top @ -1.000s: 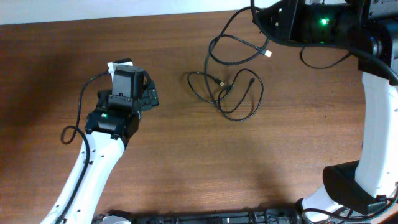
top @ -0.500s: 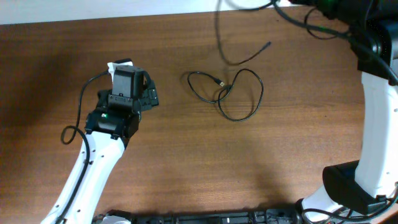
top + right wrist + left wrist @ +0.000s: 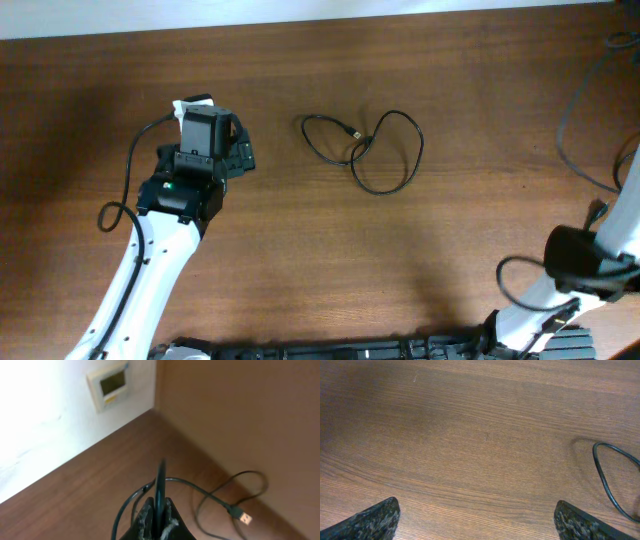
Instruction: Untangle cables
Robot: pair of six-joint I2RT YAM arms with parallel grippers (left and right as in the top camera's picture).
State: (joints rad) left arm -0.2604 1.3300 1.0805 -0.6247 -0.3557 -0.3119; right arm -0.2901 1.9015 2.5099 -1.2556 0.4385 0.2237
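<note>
One black cable (image 3: 372,152) lies in loose loops on the wooden table (image 3: 300,250) at the centre. Its loop end shows at the right of the left wrist view (image 3: 606,482). My left gripper (image 3: 238,148) is open and empty, left of that cable and apart from it; in its wrist view (image 3: 477,527) only bare wood lies between the fingers. My right gripper (image 3: 159,512) is shut on a second black cable (image 3: 161,477), held up in the air, its loops and USB plug (image 3: 243,517) hanging below. That gripper is outside the overhead view.
A thin dark cord (image 3: 562,130) hangs along the right edge of the overhead view. The right arm's base (image 3: 585,262) stands at the bottom right. A white wall with a small wall panel (image 3: 111,382) shows in the right wrist view.
My right arm has swung to the right, out of the overhead view, carrying one cable off the pile. One cable stays on the table. The left arm has not moved.
</note>
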